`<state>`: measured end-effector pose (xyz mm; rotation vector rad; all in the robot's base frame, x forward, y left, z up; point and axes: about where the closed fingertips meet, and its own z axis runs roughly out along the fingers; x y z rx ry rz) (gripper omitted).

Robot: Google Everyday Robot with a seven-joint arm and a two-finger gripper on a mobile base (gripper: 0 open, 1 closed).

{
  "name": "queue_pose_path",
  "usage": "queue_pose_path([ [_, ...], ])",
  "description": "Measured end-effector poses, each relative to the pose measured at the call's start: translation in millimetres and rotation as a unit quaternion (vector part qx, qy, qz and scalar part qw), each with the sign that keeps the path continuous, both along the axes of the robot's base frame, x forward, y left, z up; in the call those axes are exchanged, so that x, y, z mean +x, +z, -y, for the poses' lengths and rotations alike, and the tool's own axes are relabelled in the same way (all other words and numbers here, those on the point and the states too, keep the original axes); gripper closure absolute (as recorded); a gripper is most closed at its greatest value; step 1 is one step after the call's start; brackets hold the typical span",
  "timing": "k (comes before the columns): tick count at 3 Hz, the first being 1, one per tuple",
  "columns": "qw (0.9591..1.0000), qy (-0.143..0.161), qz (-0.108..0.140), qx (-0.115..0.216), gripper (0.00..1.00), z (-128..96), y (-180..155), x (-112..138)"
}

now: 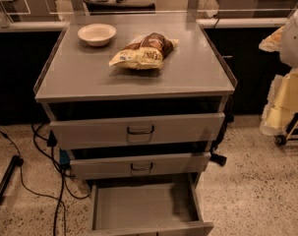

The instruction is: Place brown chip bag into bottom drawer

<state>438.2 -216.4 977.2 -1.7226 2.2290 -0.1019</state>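
On the tabletop [79, 75] right of the bowl [97, 34], pinch the brown chip bag [143, 51] mid-body and lower into the open bottom drawer [138, 206]; gripper in view at the right, open.

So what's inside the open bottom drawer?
Only bare grey floor shows in the bottom grey metal drawer; its back hides under the drawer above. The gripper is in view at the right.

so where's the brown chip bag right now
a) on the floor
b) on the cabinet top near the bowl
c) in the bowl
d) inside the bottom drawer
b: the brown chip bag lies on the cabinet top, apart from the bowl, while the bottom drawer stands pulled open below; the gripper is in view at the right.
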Motion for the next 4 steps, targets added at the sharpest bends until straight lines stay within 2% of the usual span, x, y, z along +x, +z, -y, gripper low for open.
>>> queue_pose_path([
  [1, 1.0, 0.0, 0.0, 0.0, 0.0, 0, 0, 0],
  [2, 0.9997, -0.001, 0.022, 0.009, 0.0, -10, -2, 17],
  [3, 0.9981, -0.006, 0.056, 0.023, 0.0, -26, -7, 47],
  [4, 0.9944, -0.013, 0.092, 0.05, 0.0, -50, -9, 87],
])
